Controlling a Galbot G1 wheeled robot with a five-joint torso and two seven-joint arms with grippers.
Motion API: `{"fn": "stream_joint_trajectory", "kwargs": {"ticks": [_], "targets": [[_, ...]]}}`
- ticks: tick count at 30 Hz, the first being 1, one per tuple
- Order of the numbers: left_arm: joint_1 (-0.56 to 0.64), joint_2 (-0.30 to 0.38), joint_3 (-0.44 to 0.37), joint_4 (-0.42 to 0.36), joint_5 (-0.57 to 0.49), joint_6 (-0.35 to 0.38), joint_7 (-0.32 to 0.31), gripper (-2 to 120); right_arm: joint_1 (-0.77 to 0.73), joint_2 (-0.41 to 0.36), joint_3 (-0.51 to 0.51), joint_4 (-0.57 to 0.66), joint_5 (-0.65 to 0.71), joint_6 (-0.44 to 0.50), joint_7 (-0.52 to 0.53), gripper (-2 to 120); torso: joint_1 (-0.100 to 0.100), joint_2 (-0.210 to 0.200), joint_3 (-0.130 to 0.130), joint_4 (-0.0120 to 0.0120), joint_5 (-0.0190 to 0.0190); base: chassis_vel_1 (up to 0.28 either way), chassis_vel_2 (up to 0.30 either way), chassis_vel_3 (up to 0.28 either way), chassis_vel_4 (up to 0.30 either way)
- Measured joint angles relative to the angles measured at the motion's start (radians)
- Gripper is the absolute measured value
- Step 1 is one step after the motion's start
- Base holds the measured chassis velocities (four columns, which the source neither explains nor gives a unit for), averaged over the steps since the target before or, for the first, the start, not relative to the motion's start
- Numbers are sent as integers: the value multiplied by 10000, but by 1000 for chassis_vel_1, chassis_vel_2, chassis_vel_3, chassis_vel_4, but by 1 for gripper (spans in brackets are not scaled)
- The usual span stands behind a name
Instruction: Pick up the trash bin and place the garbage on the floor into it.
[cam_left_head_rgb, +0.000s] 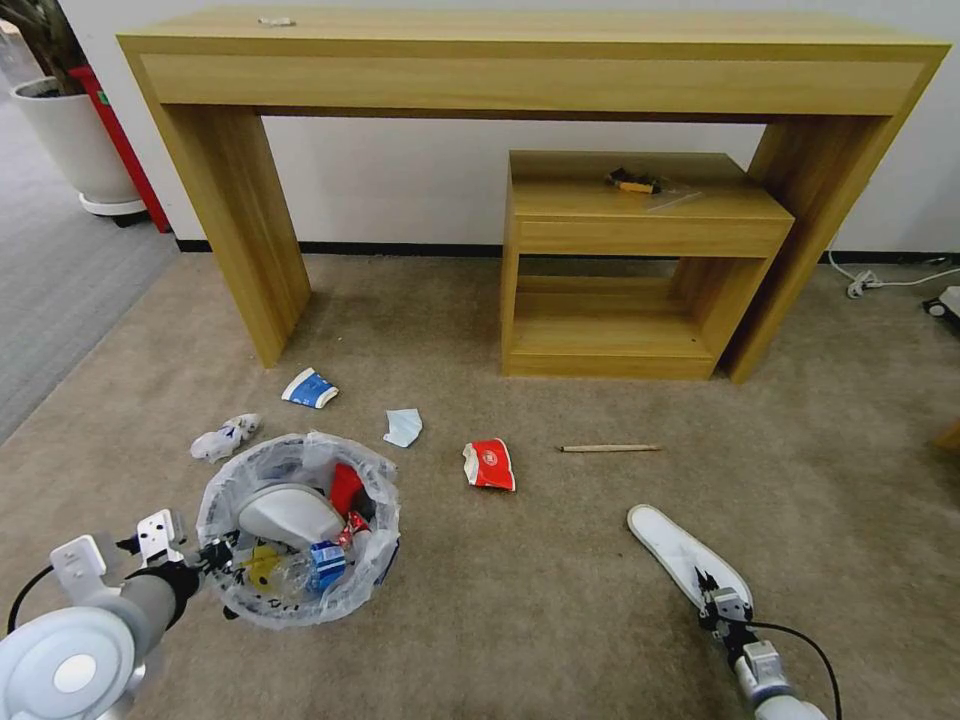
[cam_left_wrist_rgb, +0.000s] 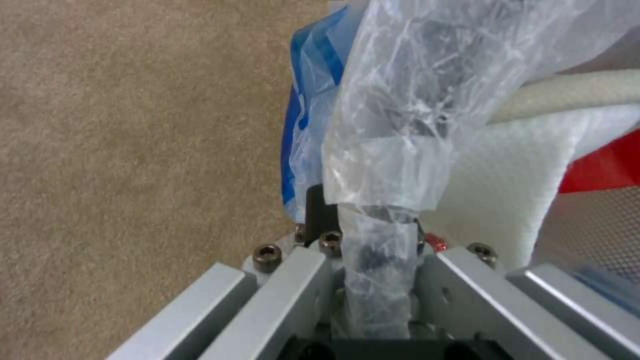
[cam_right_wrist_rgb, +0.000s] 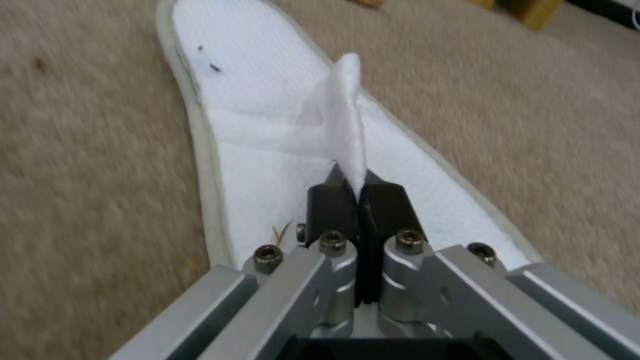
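The trash bin (cam_left_head_rgb: 297, 530), black with a crinkled white bag, stands on the beige floor (cam_left_head_rgb: 560, 560) at the lower left, holding a white slipper, red wrappers and a small bottle. My left gripper (cam_left_head_rgb: 215, 553) is shut on its rim and bag (cam_left_wrist_rgb: 380, 220). My right gripper (cam_left_head_rgb: 712, 592) is shut on the strap of a white slipper (cam_left_head_rgb: 685, 555), pinched upright between the pads (cam_right_wrist_rgb: 360, 197). Loose garbage lies on the floor: a blue-white paper cup (cam_left_head_rgb: 309, 388), a crumpled plastic bag, a pale blue mask (cam_left_head_rgb: 404, 427), a red wrapper (cam_left_head_rgb: 490, 465) and a wooden stick (cam_left_head_rgb: 610, 448).
A long wooden table (cam_left_head_rgb: 530, 60) stands against the far wall with a low wooden shelf unit (cam_left_head_rgb: 630, 260) under its right part. A white planter pot (cam_left_head_rgb: 75, 140) and red box (cam_left_head_rgb: 120, 140) stand at the far left. A white cable (cam_left_head_rgb: 880, 282) lies at the right.
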Motion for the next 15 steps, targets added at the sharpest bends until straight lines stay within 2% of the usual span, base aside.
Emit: {"fn": "stream_joint_trajectory", "kwargs": {"ticks": [7,14,15], "targets": [[-8,-22,99,72,108,35,-30,0,257,-156,-104,736,-418,420,249,0,-1,0,0,1,-1,0,0,0,0],[-32,-7,194,221,213,67,-68,0,643,-546,-466,2231,-916,565,410,0,0,0,0,1,-2,0,0,0,0],[-61,-11,249,269,249,79,-112,0,797,-650,-592,2741,-1002,524,461,0,0,0,0,0,-2,0,0,0,0]]}}
